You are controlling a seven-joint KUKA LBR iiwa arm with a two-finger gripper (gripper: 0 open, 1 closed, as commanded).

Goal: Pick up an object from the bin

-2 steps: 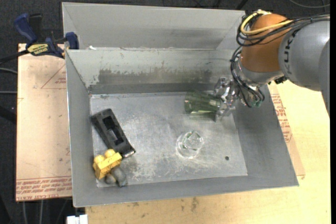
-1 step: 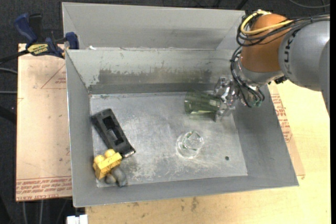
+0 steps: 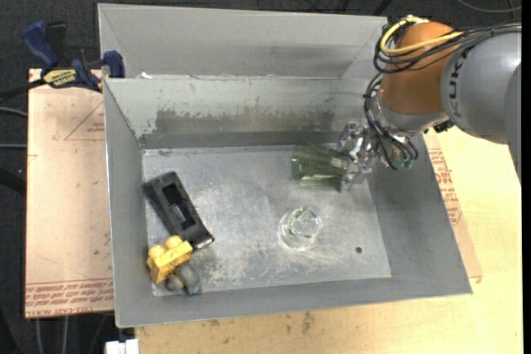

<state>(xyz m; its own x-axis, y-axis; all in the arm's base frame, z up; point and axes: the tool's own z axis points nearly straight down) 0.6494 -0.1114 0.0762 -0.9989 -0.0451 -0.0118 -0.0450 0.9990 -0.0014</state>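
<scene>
Evidently the pick is sitting at an early stage. The gripper is hanging low at the right of the bin, near the back wall, right against the right end of a green thing. That thing is lying on the floor, not lifted. Whether the gripper is open or closed on it I cannot tell, since wrist and cables are crowding that spot. By my judgement the approach is looking done, any grasp is waiting to be proved, and the lift out is remaining.

The green thing is looking like thin, glossy, see-through plastic or glass. It is oblong, lying on its side, and probably slippery. Just in front of it, apart, a clear thing is resting, round, cup-like and faintly glinting. Well apart at the left a black block is lying aslant, matt and rectangular with a recessed slot. A blocky yellow toy is sitting against its near end, with a small grey lump just beside it. The bin's floor is showing as dull, scuffed metal.
</scene>
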